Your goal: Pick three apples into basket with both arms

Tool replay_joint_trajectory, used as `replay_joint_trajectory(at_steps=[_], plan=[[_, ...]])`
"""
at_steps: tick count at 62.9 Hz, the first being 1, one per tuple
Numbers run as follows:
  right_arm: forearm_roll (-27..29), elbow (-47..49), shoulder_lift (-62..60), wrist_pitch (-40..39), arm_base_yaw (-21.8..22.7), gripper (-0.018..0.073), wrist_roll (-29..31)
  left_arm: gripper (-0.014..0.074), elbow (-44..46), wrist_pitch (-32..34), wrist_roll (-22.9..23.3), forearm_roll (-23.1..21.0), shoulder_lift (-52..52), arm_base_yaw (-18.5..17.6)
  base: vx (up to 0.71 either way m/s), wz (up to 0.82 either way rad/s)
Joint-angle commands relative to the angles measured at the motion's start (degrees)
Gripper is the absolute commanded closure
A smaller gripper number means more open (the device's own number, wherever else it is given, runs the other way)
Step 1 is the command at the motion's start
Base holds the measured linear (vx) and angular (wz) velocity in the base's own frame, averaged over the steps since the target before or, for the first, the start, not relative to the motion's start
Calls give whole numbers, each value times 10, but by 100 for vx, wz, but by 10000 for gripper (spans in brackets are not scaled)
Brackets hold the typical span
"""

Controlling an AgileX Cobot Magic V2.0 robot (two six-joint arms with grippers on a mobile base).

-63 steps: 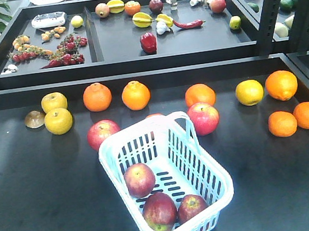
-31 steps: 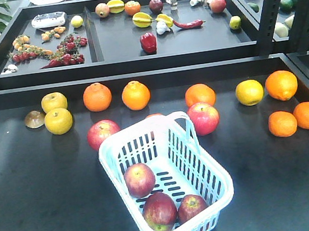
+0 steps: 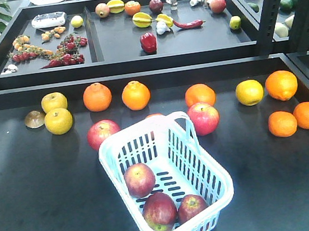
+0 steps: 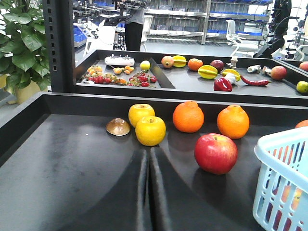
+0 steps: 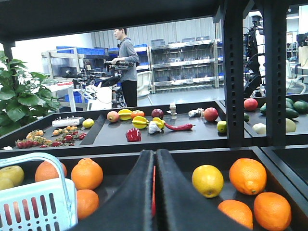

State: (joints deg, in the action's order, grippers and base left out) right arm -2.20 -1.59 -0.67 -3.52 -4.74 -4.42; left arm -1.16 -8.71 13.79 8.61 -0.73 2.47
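Three apples (image 3: 159,211) already lie inside the basket (image 3: 201,172), at its near end, so the count looks met. Light and slotted, the basket would flex; its rim or handle suits lifting. Firm, smooth apples want a hold across their widest part. Both tools, left tool (image 4: 149,192) and right tool (image 5: 155,192), appear pressed together, holding nothing.

A robotics lab or workshop is showing here. Metal shelving (image 5: 183,62) is holding blue bins (image 5: 91,50), and a man (image 5: 126,65) is standing beside equipment. Black display trays (image 3: 134,44) are carrying fruit.
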Motion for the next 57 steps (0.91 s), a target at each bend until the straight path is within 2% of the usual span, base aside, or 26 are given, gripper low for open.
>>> replay_joint_trajectory(at_steps=[1,13,21,34,57], plan=[[-8,-8,-7,-30,3,568,10,602,10,45,7,-3,-8,-1,0,0],[-11,-8,-7,-18,3,568,8,602,10,45,7,-3,-8,-1,0,0],[-39,-8,-7,-18,3,568,4,602,10,45,7,-3,-8,-1,0,0],[-53,-8,-7,-19,3,568,4,602,10,45,7,-3,-8,-1,0,0],[-53,-8,-7,3,3,568,3,602,10,45,7,-3,-8,-1,0,0]])
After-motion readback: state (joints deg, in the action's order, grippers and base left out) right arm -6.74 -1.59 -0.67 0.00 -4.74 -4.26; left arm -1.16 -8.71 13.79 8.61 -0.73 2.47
